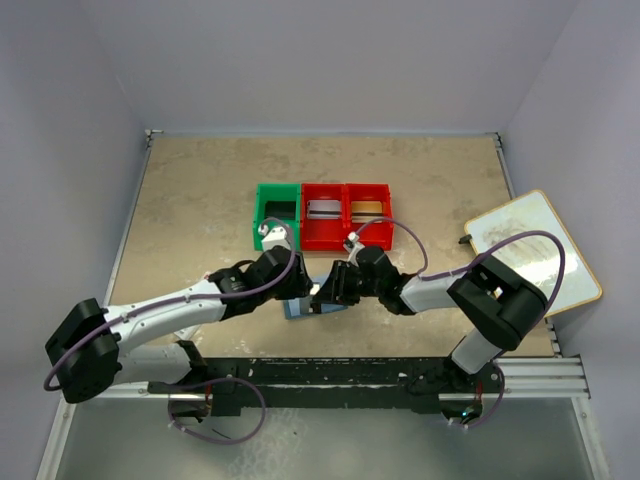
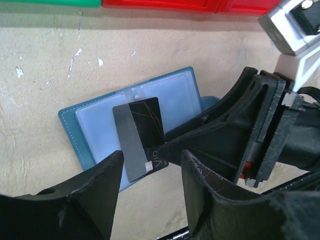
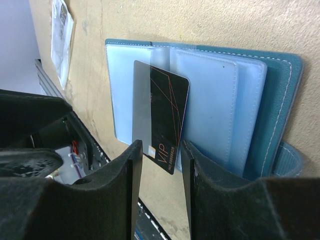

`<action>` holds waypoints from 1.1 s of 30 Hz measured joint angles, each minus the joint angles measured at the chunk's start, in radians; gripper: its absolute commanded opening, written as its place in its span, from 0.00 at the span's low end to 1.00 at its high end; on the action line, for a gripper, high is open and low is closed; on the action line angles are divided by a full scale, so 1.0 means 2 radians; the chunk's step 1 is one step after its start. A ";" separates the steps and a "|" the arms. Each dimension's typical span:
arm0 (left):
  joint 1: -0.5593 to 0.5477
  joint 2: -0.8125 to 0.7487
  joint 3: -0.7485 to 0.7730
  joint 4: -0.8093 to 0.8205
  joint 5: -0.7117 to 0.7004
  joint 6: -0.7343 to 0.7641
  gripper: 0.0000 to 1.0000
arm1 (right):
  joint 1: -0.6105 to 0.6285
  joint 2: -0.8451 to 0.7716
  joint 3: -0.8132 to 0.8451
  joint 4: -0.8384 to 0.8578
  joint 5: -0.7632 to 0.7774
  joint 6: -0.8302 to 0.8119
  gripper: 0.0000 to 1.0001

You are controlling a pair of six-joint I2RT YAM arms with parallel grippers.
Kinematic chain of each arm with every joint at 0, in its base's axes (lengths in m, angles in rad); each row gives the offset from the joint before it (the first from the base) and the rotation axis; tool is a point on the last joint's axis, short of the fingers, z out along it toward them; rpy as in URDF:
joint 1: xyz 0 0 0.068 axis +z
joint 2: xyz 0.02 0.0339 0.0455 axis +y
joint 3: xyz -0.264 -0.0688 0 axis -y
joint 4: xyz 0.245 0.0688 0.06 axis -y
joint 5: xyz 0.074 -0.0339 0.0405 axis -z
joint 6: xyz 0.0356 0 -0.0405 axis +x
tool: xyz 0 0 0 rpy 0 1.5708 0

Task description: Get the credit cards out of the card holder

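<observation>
The blue card holder (image 2: 90, 131) lies open on the table, lighter slotted inside up; in the top view only its edge (image 1: 297, 309) shows under the two grippers. A dark credit card (image 2: 147, 127) marked VIP, with a grey band, sticks halfway out of a slot toward the near side. My right gripper (image 3: 161, 160) is open, with the card's free end (image 3: 165, 120) between its fingertips and not pinched. My left gripper (image 2: 150, 192) is open and empty, just short of the card's free end. The two grippers are close together, the left one higher.
A green bin (image 1: 277, 214) and two red bins (image 1: 346, 214) stand in a row behind the wallet; a silver-grey card (image 1: 323, 210) and a gold one (image 1: 368, 207) lie in the red bins. A white board (image 1: 530, 250) overhangs the table's right edge. A black rail (image 1: 380, 372) runs along the near edge.
</observation>
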 measured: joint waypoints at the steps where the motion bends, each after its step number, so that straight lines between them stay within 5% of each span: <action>1: 0.000 0.005 0.000 0.003 0.001 0.000 0.47 | 0.000 0.000 -0.001 0.002 0.000 0.000 0.40; 25: 0.000 0.051 -0.086 0.078 0.007 -0.005 0.28 | 0.000 0.002 -0.012 0.027 0.001 0.013 0.42; 33: 0.000 0.048 -0.094 0.089 0.005 -0.005 0.25 | 0.000 0.035 0.009 0.043 -0.003 0.013 0.32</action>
